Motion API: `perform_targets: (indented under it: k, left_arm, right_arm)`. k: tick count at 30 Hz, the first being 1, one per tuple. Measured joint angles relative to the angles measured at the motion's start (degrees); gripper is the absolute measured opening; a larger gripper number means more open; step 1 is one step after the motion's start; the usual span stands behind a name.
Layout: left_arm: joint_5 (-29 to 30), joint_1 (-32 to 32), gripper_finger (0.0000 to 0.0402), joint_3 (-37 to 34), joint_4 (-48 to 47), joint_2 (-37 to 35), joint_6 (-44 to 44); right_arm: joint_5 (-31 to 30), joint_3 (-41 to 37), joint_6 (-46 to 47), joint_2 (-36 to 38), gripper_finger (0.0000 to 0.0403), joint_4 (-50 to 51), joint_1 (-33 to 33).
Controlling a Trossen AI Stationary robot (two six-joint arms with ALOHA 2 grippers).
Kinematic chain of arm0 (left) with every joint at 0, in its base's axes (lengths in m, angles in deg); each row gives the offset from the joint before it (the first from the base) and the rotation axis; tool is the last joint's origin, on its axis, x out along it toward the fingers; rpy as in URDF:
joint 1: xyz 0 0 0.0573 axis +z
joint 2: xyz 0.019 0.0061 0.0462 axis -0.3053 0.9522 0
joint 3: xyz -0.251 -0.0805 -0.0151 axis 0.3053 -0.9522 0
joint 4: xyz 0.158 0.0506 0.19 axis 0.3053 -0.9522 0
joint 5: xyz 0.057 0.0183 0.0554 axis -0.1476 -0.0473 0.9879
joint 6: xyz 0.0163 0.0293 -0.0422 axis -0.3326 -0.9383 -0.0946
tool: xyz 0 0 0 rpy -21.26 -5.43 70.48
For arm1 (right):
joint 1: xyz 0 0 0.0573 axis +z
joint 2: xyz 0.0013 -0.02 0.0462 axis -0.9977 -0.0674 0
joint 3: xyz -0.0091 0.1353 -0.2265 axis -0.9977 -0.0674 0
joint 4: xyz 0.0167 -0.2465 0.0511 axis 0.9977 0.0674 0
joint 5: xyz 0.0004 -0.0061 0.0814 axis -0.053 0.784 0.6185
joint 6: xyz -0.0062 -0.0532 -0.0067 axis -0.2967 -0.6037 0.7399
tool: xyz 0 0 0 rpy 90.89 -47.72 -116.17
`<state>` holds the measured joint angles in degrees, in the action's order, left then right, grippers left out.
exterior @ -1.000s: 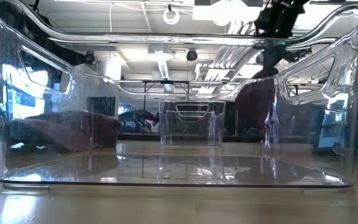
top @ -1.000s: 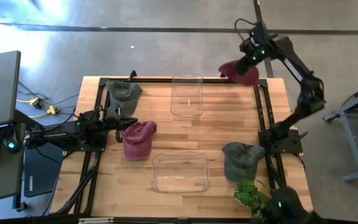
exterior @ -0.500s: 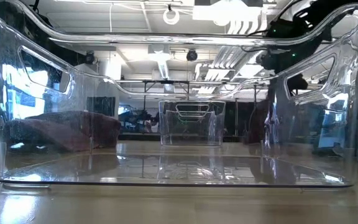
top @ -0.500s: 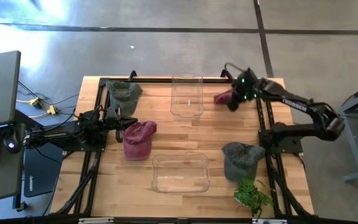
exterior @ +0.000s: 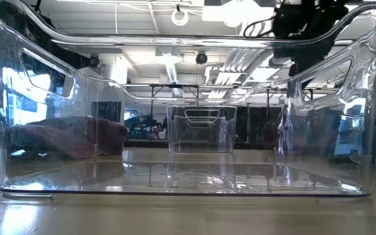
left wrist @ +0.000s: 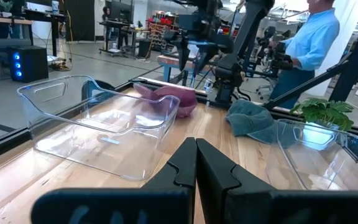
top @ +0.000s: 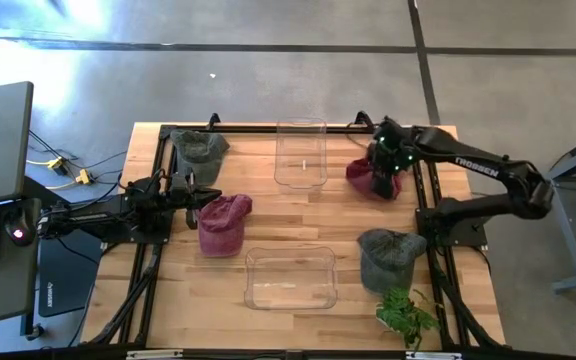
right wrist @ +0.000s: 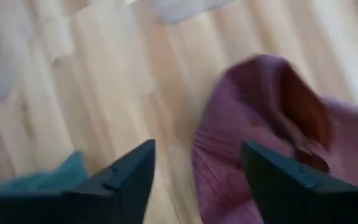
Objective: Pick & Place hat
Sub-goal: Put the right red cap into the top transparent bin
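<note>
Hovering low over the far right part of the desk [top: 298,215], the right claw [top: 383,172] sits right above a maroon hat [top: 365,175] that lies on the wood just beside the far clear bin [top: 301,155]. From the right wrist view its fingers [right wrist: 120,177] are spread wide with the hat's fabric between and under them (can't tell if they actually touch it).

Other stuff on the desk: a second maroon hat [top: 223,222] near the middle-left, a green hat [top: 198,150] at the far left corner, and a grey-blue hat [top: 388,258] on the right side, near a small green plant [top: 405,315] at the near right corner. A second clear bin [top: 290,277] sits at the near edge and fills pretty much the whole low view.

The left claw [top: 196,195] is parked over the left side, next to the second maroon hat, fingers pressed together on nothing. A person in a blue shirt [left wrist: 308,37] stands beyond the desk in the left wrist view.
</note>
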<state>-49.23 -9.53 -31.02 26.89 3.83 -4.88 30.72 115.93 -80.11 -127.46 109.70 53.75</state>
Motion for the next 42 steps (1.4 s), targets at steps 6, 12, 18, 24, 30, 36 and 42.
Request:
perform_targets:
  k: [6, 12, 18, 24, 30, 36, 42]
  left_arm:
    - [0.0, 0.0, 0.0001, 0.0, 0.0, 0.0, 0.0]
    - [0.0, 0.0, 0.0001, 0.0, 0.0, 0.0, 0.0]
    - [-0.1, 0.0, 0.0001, 0.0, 0.0, 0.0, 0.0]
    - [-0.2, 0.0, 0.0001, 0.0, 0.0, 0.0, 0.0]
    - [-0.2, 0.0, 0.0001, 0.0, 0.0, 0.0, 0.0]
    - [-0.2, 0.0, 0.0001, 0.0, 0.0, 0.0, 0.0]
    - [-0.2, 0.0, 0.0001, 0.0, 0.0, 0.0, 0.0]
  right_arm:
    - [-12.5, -6.9, 1.2, -3.6, 0.0271, -5.6, 10.2]
    - [-22.5, -14.4, 7.4, -6.2, 0.0257, -18.5, 15.3]
    - [-25.1, -18.9, 11.7, -12.9, 0.0233, -24.4, 12.9]
    - [-20.1, -19.4, 13.9, -17.3, 0.0151, -26.1, 9.3]
    - [-14.9, -16.3, 11.3, -13.9, 0.0016, -23.0, 4.2]
    - [11.3, -4.9, 8.1, -7.4, 0.0019, -8.8, -4.9]
    - [30.5, 8.0, 9.4, -5.9, 0.0011, 1.6, -13.9]
